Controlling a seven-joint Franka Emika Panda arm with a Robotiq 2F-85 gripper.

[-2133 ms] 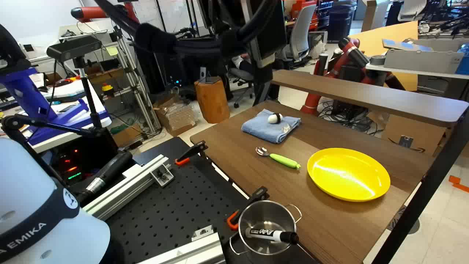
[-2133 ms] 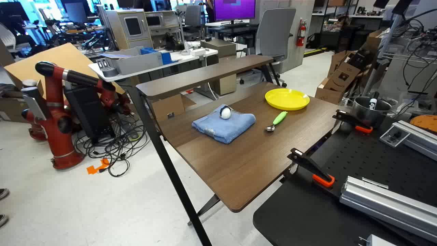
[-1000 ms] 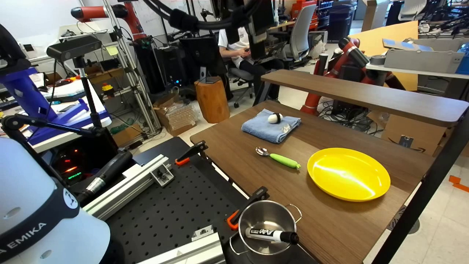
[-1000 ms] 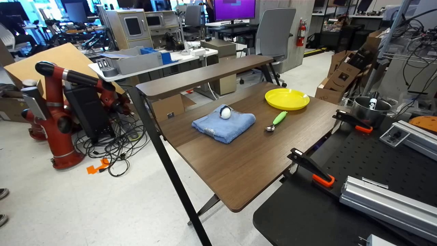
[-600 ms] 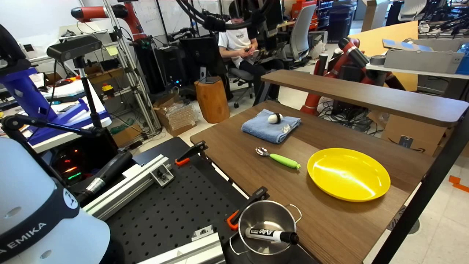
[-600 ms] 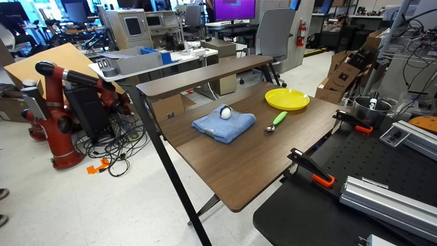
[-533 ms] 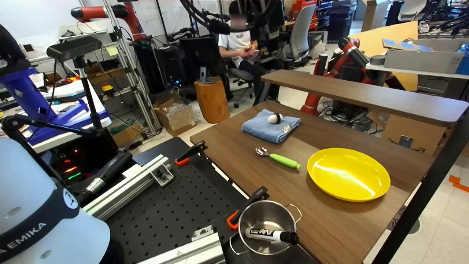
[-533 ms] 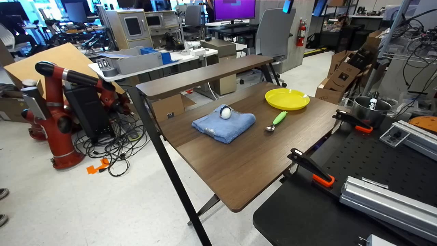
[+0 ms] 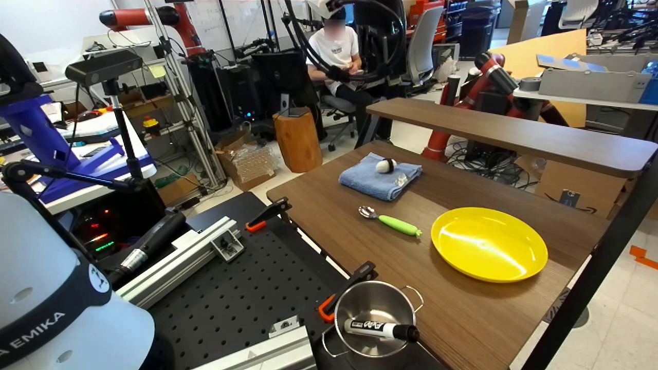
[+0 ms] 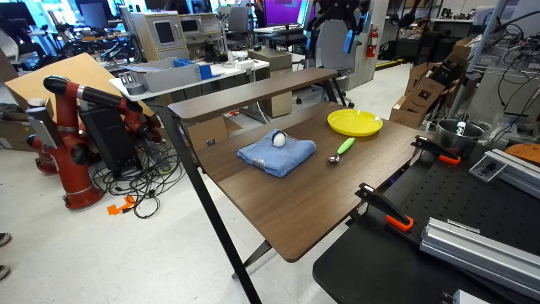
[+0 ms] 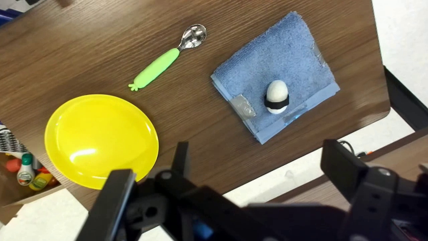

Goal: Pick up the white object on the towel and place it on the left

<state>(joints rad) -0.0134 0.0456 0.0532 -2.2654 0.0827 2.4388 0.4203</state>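
Observation:
The white object [image 11: 277, 92] is egg-shaped with a black band round it. It lies on the folded blue towel [image 11: 287, 50] on the brown table. It shows on the towel in both exterior views too, the object [image 9: 384, 166] [image 10: 279, 139] and the towel [image 9: 367, 177] [image 10: 291, 156]. My gripper [image 11: 255, 147] is open, with its fingers wide apart and nothing between them. In an exterior view the gripper [image 10: 330, 41] hangs high, above the level of the raised shelf and well apart from the towel.
A green-handled spoon [image 11: 155, 68] and a yellow plate [image 11: 100, 140] lie on the table. A raised shelf [image 10: 253, 90] runs along one table side. A metal pot [image 9: 360, 298] with a marker [image 9: 378, 329] and clamps [image 9: 267, 213] stand at the opposite edge.
The gripper has come down into an exterior view at the top and moved left there. The arm's cables have shifted, uncovering the seated person. The objects on the table have not moved.

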